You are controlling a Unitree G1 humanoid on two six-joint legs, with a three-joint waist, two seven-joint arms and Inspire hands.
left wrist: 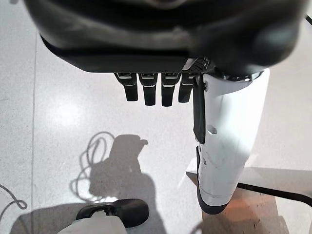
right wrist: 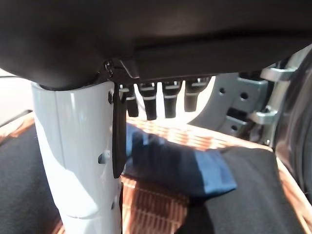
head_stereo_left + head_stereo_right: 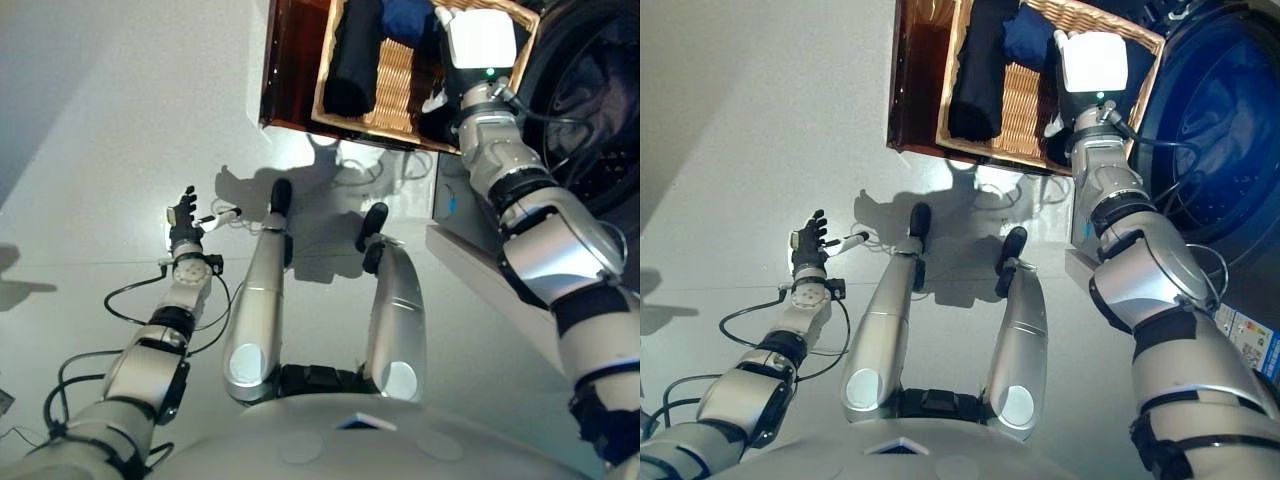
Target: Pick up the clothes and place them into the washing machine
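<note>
A wicker basket (image 3: 397, 85) holds a rolled black garment (image 3: 355, 55), a blue cloth (image 2: 180, 163) and more black cloth (image 2: 248, 195). My right hand (image 2: 146, 39) hangs just above the black cloth at the right inside the basket. It is open, its fingers (image 2: 156, 105) straight and holding nothing, with the white-covered thumb (image 2: 73, 161) beside them. The washing machine's dark drum opening (image 3: 1210, 130) is to the right of the basket. My left hand (image 3: 182, 213) is open over the floor at the far left, away from the clothes.
The basket rests on a dark brown wooden stand (image 3: 285, 70). The washer's pale front panel (image 3: 470, 260) juts out beneath my right arm. Light grey floor (image 3: 120, 100) spreads to the left.
</note>
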